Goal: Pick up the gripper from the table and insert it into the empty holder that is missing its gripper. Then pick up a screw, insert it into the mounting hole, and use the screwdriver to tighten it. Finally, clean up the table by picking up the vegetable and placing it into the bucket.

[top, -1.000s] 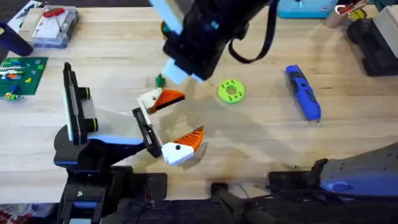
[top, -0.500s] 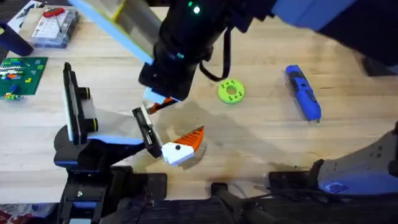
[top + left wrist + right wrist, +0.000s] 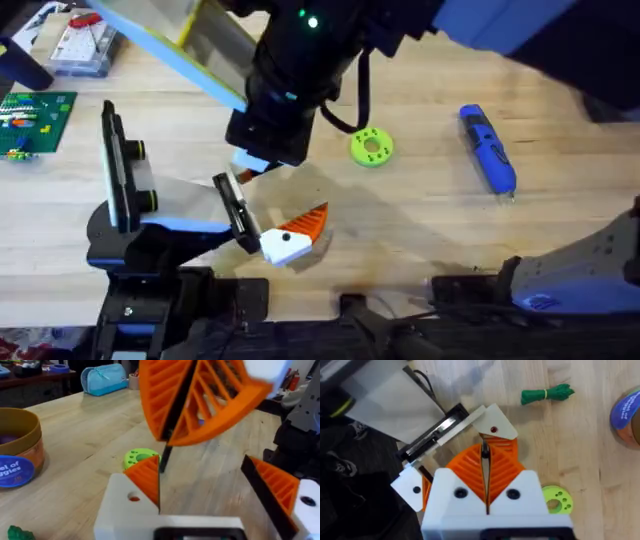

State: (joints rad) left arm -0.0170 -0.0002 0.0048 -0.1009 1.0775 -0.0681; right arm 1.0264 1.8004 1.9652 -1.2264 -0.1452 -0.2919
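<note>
The loose gripper (image 3: 494, 426), an orange wedge on a white block, lies with its block against the holder's black bracket plate (image 3: 432, 432) (image 3: 232, 208). My right gripper (image 3: 484, 447) (image 3: 167, 440) is shut, with its tips above the orange wedge (image 3: 145, 475). My left gripper (image 3: 210, 487) stands open, its one mounted finger (image 3: 295, 235) (image 3: 280, 492) apart from the loose one. The green vegetable (image 3: 547, 394) (image 3: 19, 533) lies beside the orange bucket (image 3: 15, 460) (image 3: 629, 410). The blue screwdriver (image 3: 487, 150) rests at the right. The screw is out of view.
A lime-green disc (image 3: 371, 146) sits right of the right arm. A clear compartment box (image 3: 85, 40) and a green board (image 3: 35, 120) lie at the far left. A blue pouch (image 3: 105, 379) stands at the table's back.
The right arm swung down and left over the loose gripper, covering most of it and the vegetable in the overhead view. In the last half second it barely moved.
</note>
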